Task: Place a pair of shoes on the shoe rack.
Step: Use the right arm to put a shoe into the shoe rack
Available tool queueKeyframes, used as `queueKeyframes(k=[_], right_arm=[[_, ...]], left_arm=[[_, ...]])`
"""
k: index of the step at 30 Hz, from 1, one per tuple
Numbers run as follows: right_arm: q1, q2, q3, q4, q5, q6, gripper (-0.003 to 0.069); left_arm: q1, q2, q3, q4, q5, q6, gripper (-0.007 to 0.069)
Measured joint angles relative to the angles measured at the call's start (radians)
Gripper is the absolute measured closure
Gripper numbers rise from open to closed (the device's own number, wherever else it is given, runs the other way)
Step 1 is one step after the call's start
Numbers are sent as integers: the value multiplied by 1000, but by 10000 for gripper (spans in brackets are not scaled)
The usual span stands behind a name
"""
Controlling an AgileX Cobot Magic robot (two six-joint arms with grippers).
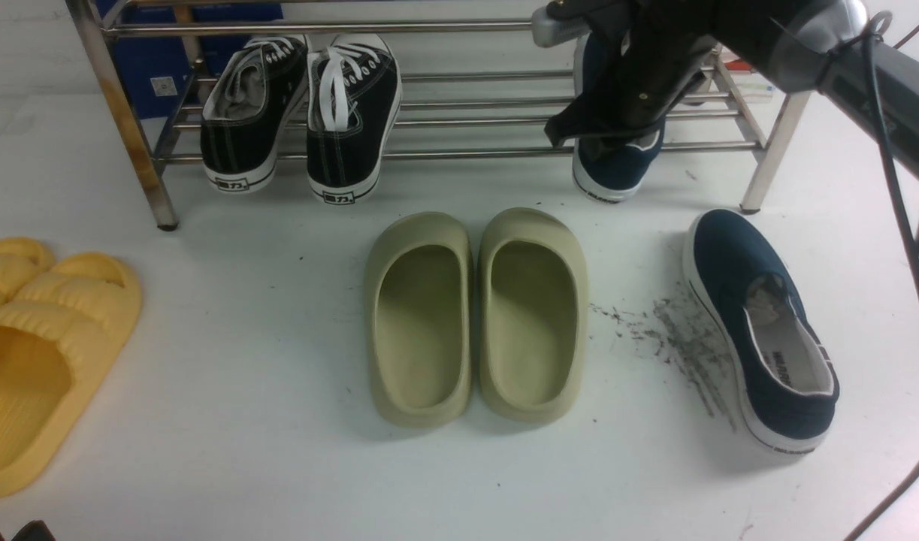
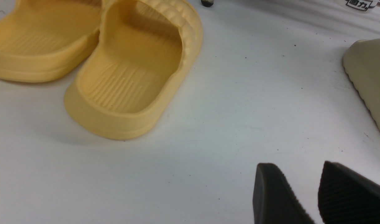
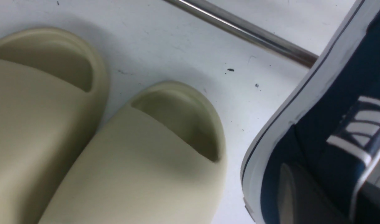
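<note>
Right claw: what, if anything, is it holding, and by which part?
Cannot be told. The right claw is at the opening of the navy shoe resting on the rack, but its grip is hidden.

On the shoe rack, lace-up sneakers are set left, one slip-on sneaker right; the second slip-on is laid near the tabletop's right edge.

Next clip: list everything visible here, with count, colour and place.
shoe rack: one, shiny steel, back of table.
black lace-up sneakers: two, white laces, rack's left part.
navy slip-on sneakers: two, white soles; one on rack's right part, one on table at right.
olive slides: two, table centre, side by side.
yellow slides: two, table's left edge.
blue box: one, behind rack.
table: one, white, dark scuffs at right.
right fingers: black, at the racked navy sneaker.
left fingers: two, black, apart, over bare table.
</note>
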Motion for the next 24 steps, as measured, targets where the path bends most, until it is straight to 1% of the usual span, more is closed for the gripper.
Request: queueKeyframes(k=[1, 2, 3, 6, 8, 9, 10, 14, 18, 24], right_arm=[[-2, 1, 0, 0, -1, 0, 519], [-3, 1, 0, 0, -2, 0, 515], [-7, 3, 0, 0, -14, -1, 470], [-8, 2, -5, 0, -45, -1, 393], [-8, 1, -8, 0, -55, -1, 363], [-9, -1, -9, 0, -61, -2, 328], [-10, -2, -9, 0, -61, -3, 312], [-10, -2, -9, 0, -60, -3, 287], [-10, -8, -10, 0, -47, -3, 283], [-10, -64, -10, 5, 73, -5, 299]], left_arm=[[0, 0, 0, 0, 0, 0, 386], [0, 0, 0, 0, 0, 0, 386], [0, 0, 0, 0, 0, 0, 386], [0, 0, 0, 0, 0, 0, 386], [0, 0, 0, 0, 0, 0, 386], [0, 0, 0, 0, 0, 0, 386], [0, 0, 0, 0, 0, 0, 386], [0, 0, 0, 0, 0, 0, 386], [0, 0, 0, 0, 0, 0, 386], [0, 0, 0, 0, 0, 0, 386]])
